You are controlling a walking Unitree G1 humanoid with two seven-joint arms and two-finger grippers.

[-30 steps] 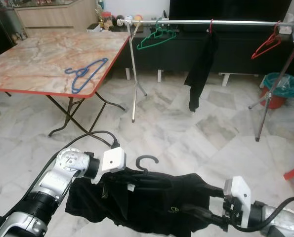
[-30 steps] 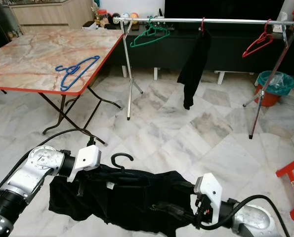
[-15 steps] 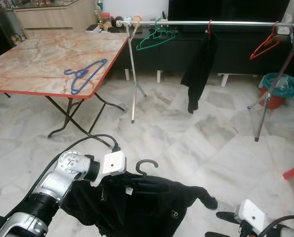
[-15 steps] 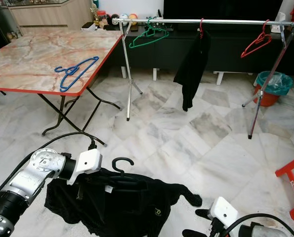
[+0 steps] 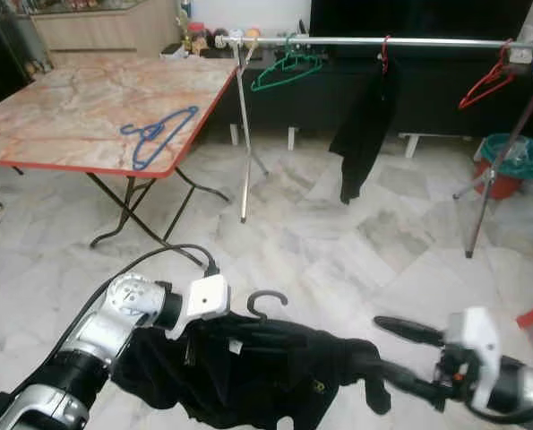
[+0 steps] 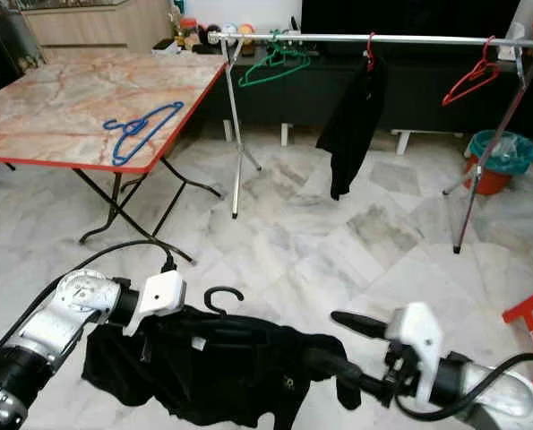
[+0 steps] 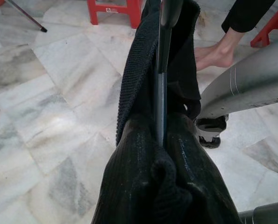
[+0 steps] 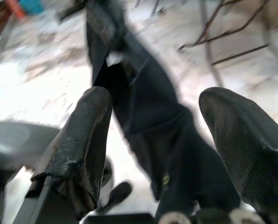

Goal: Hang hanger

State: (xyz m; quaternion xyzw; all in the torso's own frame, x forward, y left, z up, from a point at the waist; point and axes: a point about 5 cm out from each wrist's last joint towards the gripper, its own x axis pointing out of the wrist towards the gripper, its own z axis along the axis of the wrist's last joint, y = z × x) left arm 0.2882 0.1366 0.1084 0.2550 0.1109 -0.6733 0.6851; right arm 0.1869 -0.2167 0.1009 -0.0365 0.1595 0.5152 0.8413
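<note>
Closest to us, our left claw [image 6: 163, 336] is clamped on one black garment [image 6: 221, 363] draped over one black hanger [image 6: 219, 300], held low above the floor [image 6: 284, 242]. Our right claw [image 5: 387, 354] hangs spread apart, gripping nothing, just beside the garment's far end. Farther off, one blue hanger [image 5: 154, 134] lies on the tabletop [image 5: 69, 107]. Beyond, one rail [image 5: 382, 41] carries one green hanger [image 5: 286, 67], two red hangers [image 5: 485, 82] and one black cloth [image 5: 365, 134]

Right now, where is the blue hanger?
The blue hanger lies flat on the marble-topped table, near its red front edge, to the robot's left of the clothes rail.
</note>
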